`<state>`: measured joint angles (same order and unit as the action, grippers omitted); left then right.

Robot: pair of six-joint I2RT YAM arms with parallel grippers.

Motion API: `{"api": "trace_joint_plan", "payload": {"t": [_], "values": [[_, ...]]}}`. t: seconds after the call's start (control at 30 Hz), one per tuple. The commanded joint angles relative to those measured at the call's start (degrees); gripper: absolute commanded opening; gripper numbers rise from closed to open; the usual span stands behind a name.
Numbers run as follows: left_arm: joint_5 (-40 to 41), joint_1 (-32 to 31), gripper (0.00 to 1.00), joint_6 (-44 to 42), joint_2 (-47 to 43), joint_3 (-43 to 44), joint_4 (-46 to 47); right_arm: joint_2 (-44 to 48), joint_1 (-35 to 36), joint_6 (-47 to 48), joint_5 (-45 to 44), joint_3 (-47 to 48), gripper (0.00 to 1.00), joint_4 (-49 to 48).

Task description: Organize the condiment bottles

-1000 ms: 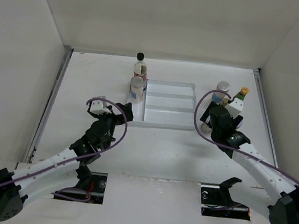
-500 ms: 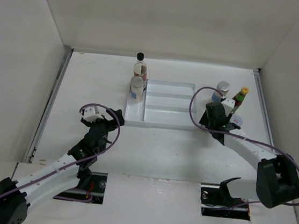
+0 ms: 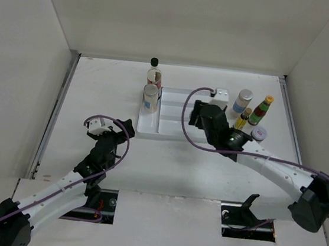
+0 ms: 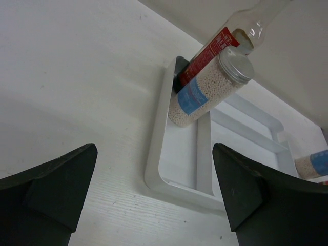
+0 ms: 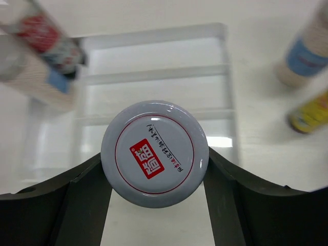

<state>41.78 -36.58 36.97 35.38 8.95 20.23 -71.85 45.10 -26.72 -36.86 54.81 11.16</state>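
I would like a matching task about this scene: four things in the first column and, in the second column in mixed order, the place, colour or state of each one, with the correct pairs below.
Column 1
1. jar with the red logo on its lid
2. red sauce bottle
3. left fingers
4. tall clear bottle

Column 2
a. open, holding nothing
b. has a black cap
c. stands on the table, right of the tray
d. gripped between the right fingers

Pairs: 1-d, 2-c, 3-a, 4-b
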Motion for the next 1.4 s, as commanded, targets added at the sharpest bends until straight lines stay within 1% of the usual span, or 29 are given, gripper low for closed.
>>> {"api": "trace_joint_plan", "payload": {"t": [0.0, 0.13, 0.27, 0.43, 0.6, 0.73, 0.77, 0.83, 0.9, 1.0, 1.1, 1.17, 1.23, 1.3, 1.33, 1.37], "values": [[2.42, 1.29, 0.98, 1.35, -3.2, -1.56, 2.45, -8.01, 5.99, 1.85, 4.07, 8.01, 0.48, -12.29], [3.75, 2.08, 0.98, 2.14, -7.24, -2.53, 0.34, -17.42, 10.48, 2.64, 6.62, 16.19, 0.49, -15.81], [3.4, 2.78, 0.98, 2.93, -6.99, -2.8, 0.16, -24.98, 12.07, 3.52, 9.26, 22.7, 0.5, -16.52], [2.87, 3.05, 0.98, 3.46, -5.93, -2.8, 0.43, -33.94, 12.51, 4.04, 9.09, 27.8, 0.5, -17.05], [2.87, 3.05, 0.98, 3.46, -5.93, -2.8, 0.43, -38.97, 12.51, 4.74, 7.51, 29.83, 0.52, -18.1], [2.26, 3.05, 0.98, 3.46, -5.32, -2.71, 0.69, -41.43, 12.6, 5.8, 5.32, 29.83, 0.6, -18.1], [2.17, 3.05, 0.98, 3.46, -5.14, -2.62, 0.69, -41.78, 12.6, 5.8, 5.05, 29.83, 0.63, -17.84], [2.17, 3.05, 0.98, 3.46, -5.05, -2.53, 0.69, -41.61, 12.6, 5.63, 5.31, 29.48, 0.75, -17.84], [2.17, 3.05, 0.98, 3.46, -5.4, -2.62, 0.69, -39.95, 13.03, 5.8, 5.4, 29.39, 0.86, -17.58], [2.17, 3.14, 0.98, 3.46, -5.93, -2.62, 0.25, -34.25, 13.39, 6.07, 5.4, 27.56, 0.93, -17.14], [2.17, 3.22, 0.98, 3.46, -6.11, -2.62, 0.16, -24.25, 13.48, 5.89, 4.7, 21.51, 0.96, -17.05], [2.08, 3.05, 0.98, 3.46, -5.76, -2.45, 0.25, -16.34, 12.34, 5.28, 3.56, 15.28, 0.96, -17.05], [1.82, 2.96, 0.98, 3.46, -5.49, -2.45, 0.6, -8.34, 8.66, 4.49, 1.28, 8.42, 0.94, -16.79], [1.73, 2.79, 0.98, 3.46, -5.14, -2.36, 0.69, -0.95, 3.13, 2.91, -0.83, 2.35, 0.9, -15.21], [1.73, 2.7, 0.98, 3.46, -5.05, -2.27, 0.78, 1.34, 0.58, 2.21, -1.37, 0.5, 0.88, -14.16], [1.73, 2.61, 0.98, 3.55, -4.97, -2.27, 0.86, 4.06, -2.92, 1.42, -1.98, -1.52, 0.84, -12.41]]}}
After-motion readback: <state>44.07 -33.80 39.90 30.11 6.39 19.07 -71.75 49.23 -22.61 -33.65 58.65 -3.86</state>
